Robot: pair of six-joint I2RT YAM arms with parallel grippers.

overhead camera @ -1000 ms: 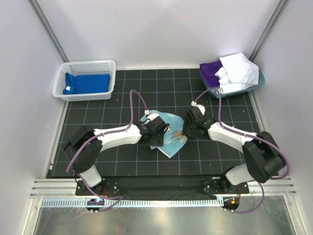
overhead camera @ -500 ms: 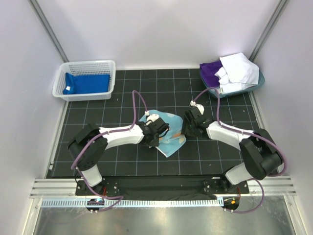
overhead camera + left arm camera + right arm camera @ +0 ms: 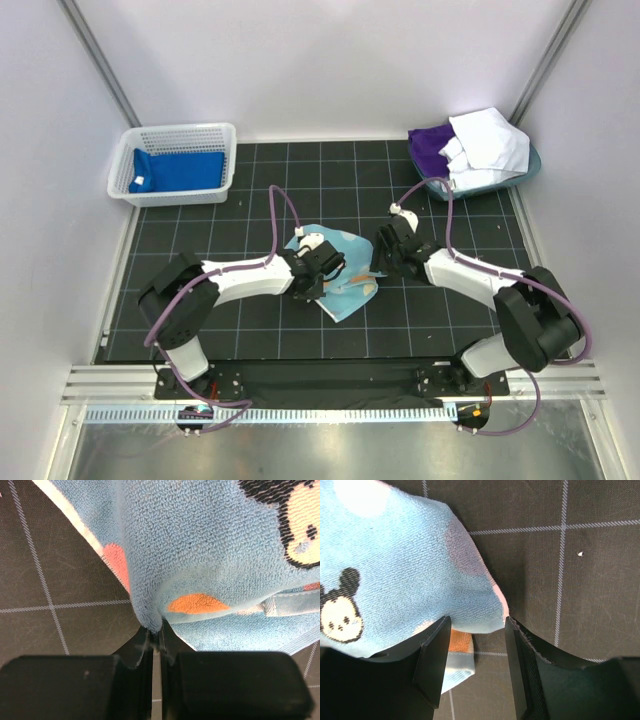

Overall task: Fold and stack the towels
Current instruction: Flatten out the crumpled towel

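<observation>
**Q:** Overhead view: what were the layout and materials?
**A:** The pastel towel (image 3: 350,275), soft pale-blue terry with orange dots, lay crumpled near the middle of the black gridded desk (image 3: 250,210). A folded royal blue towel (image 3: 185,172) sat in the white mesh basket (image 3: 180,131) at the far left. A purple towel (image 3: 430,148) and a white towel (image 3: 492,140) were heaped in the teal tub (image 3: 495,185) at the far right. The left arm (image 3: 245,278) reached low across the desk to the pastel towel's left side. The right arm (image 3: 465,278) reached in from the right, with its wrist at the towel's right edge.

**Q:** Left wrist view: what was the finger state?
**A:** The left fingers (image 3: 65,685) were pressed together, clamped on a folded edge of the pastel towel. The looped pile spread away from the pinch, with an orange oval just beside it and a hemmed border at the right.

**Q:** Right wrist view?
**A:** The right fingers (image 3: 432,660) stood apart, holding nothing. A rounded corner of the pastel towel lay between them on the desk. The cloth carried a small cartoon mouse face.
</observation>
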